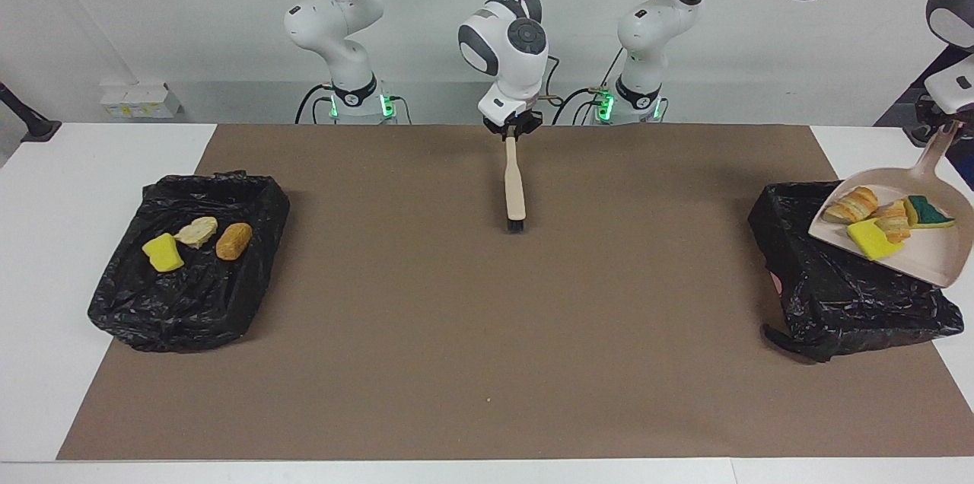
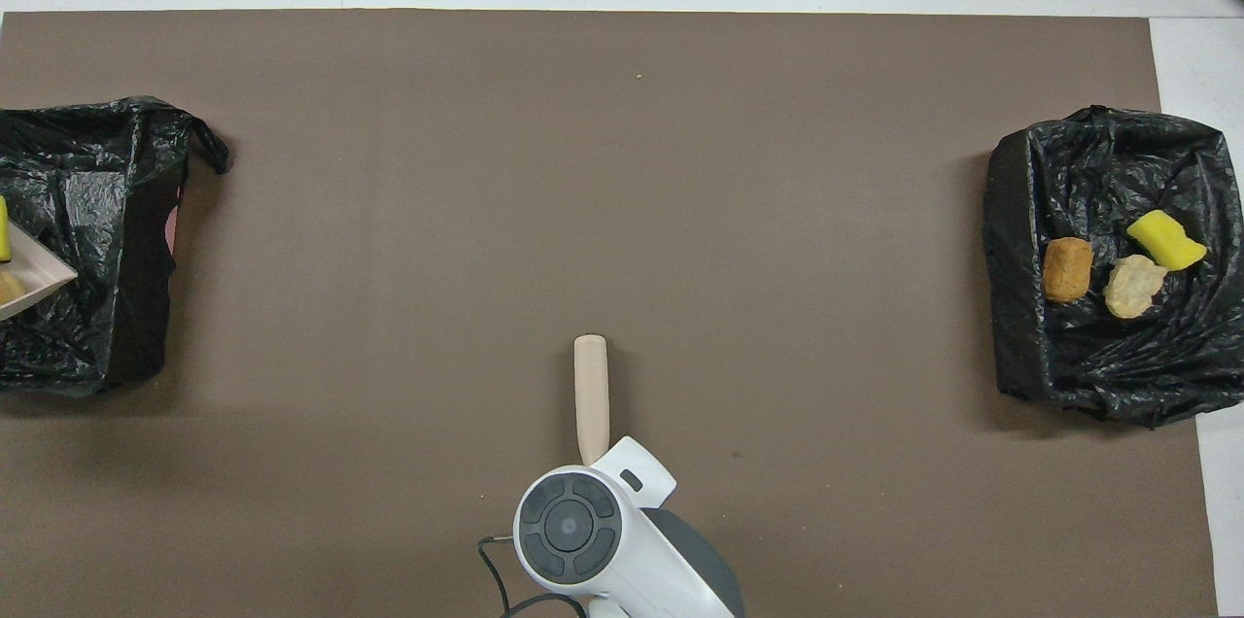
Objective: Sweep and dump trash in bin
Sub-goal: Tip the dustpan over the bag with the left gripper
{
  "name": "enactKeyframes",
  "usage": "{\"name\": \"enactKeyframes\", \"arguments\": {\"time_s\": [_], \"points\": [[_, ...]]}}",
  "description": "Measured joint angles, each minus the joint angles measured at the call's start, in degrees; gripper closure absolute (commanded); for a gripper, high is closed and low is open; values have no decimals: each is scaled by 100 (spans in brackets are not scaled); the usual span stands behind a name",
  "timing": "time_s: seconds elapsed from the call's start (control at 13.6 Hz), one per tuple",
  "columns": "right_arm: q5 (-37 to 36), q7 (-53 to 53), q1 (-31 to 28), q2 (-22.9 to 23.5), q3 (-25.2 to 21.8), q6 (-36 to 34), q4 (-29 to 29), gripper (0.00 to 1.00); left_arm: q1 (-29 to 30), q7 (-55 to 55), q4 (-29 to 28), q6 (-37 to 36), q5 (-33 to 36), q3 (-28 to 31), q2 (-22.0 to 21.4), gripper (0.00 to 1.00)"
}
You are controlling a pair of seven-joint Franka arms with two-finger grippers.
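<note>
The left gripper [image 1: 946, 126] grips the handle of a beige dustpan [image 1: 932, 259], raised over a black-lined bin [image 1: 829, 294]. Four scraps [image 1: 886, 221] lie in the pan below it. The right gripper [image 1: 510, 132] clamps a brush [image 1: 515, 191] hanging beneath over the brown mat [image 1: 487, 332].

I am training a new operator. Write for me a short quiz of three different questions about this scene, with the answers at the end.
1. True or false: the dustpan is empty.
2. How many scraps lie in the bin at the right arm's end of the table?
3. Multiple choice: what does the right gripper hold?
A. a sponge
B. the brush
C. nothing

Key
1. False. Four scraps lie in it, and the left gripper holds it by the handle over the other bin.
2. Three: one yellow sponge piece and two bread-like chunks.
3. B. The brush hangs bristles down over the brown mat.
</note>
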Motion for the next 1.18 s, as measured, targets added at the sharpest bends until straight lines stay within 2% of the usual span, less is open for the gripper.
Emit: {"name": "enactKeyframes", "arguments": {"time_s": [0.59, 0.74, 0.88, 0.96, 1.03, 1.18], "points": [[-1, -300, 0, 2, 2, 68, -68, 100, -1133, 18, 47, -758, 1914, -65, 90, 100], [-1, -300, 0, 14, 2, 226, -95, 92, -1441, 20, 62, -975, 2485, -73, 90, 100], [-1, -300, 0, 34, 0, 252, -96, 73, -1620, 40, 114, -1083, 2694, -76, 90, 100], [-1, -301, -3, 37, -1, 262, -96, 68, -1655, 119, 176, -1094, 2834, -73, 90, 100], [-1, -301, -5, 38, -7, 266, -96, 59, -1683, 212, 247, -1122, 2983, -73, 90, 100], [-1, -301, -7, 41, -20, 271, -94, 57, -1760, 297, 420, -1162, 3101, -73, 88, 100]]}}
